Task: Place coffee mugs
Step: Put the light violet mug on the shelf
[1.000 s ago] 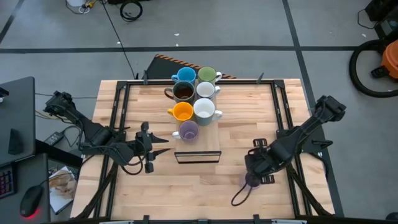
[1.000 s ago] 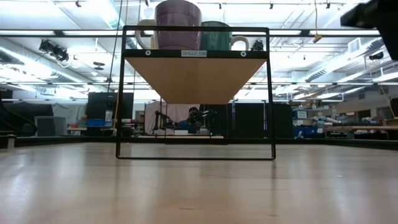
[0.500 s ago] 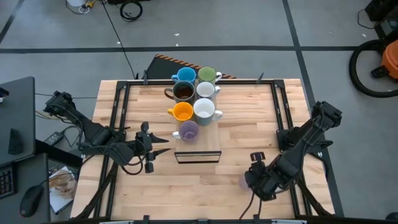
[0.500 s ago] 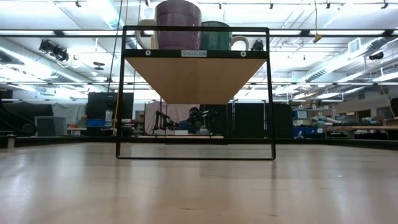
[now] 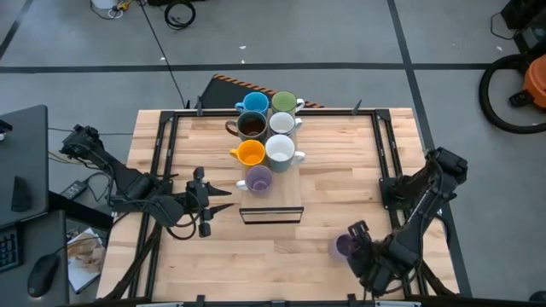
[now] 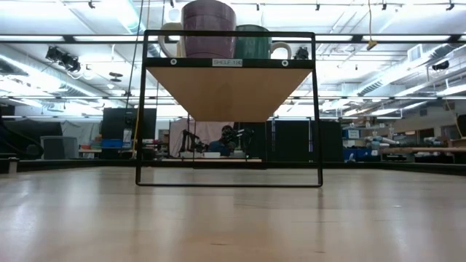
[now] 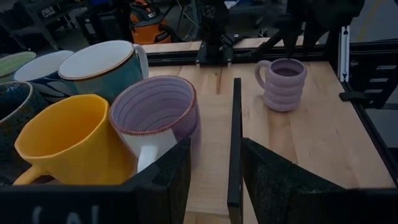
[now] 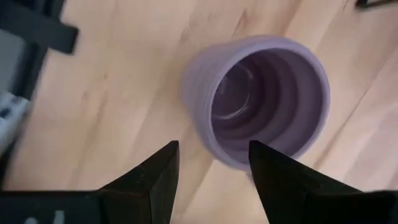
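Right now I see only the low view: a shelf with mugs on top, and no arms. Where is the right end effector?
Observer: The right end effector is at the table's near right corner, over a ribbed lavender mug standing alone.
Operator: Does it grip that mug?
Observer: No. It is open, and the mug stands upright, free of the fingers.
Operator: And the left one?
Observer: The left end effector is open, beside the shelf, left of the smooth lavender mug.
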